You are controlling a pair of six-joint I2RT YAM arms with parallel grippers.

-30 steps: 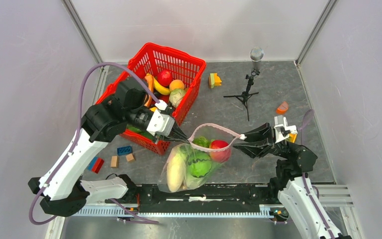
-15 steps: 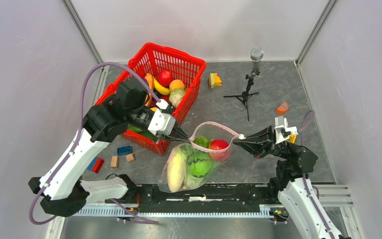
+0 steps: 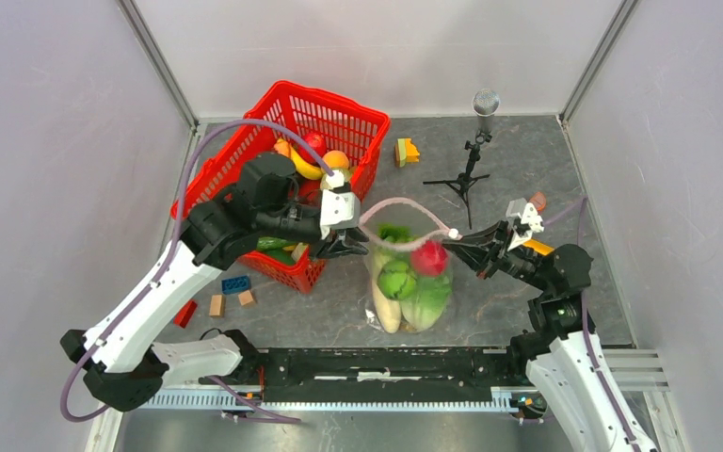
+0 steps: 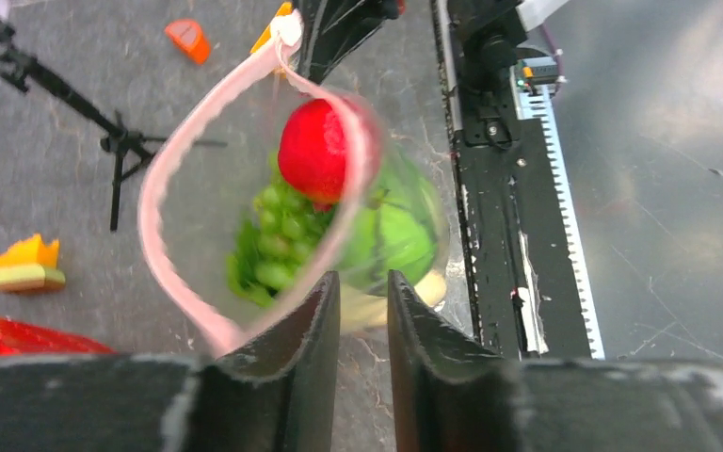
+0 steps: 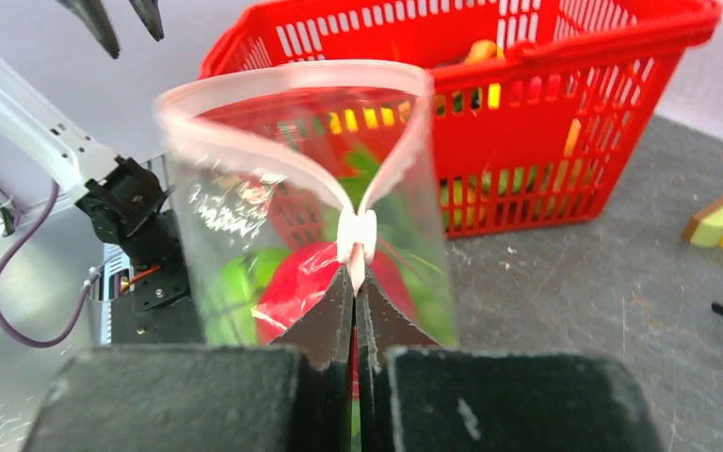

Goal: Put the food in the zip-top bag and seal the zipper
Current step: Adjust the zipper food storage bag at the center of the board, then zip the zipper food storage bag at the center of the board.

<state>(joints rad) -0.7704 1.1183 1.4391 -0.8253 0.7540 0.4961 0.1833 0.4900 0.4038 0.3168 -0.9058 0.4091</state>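
zip-top bag: upright between my grippers, food inside, mouth gaping.
zipper: runs left to right.
right gripper: clamped on its right end.
left gripper: jaws slightly apart, empty, just beside the left end.

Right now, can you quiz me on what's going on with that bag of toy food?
1. True or false: the zipper of the zip-top bag is sealed.
2. Whose gripper pinches the zipper's end: A left arm's, B right arm's, C both?
3. Which food lies uppermost inside the bag?
Key: 1 False, its mouth gapes. 2 B: the right gripper is shut on it; the left gripper is open, holding nothing. 3 The red fruit.
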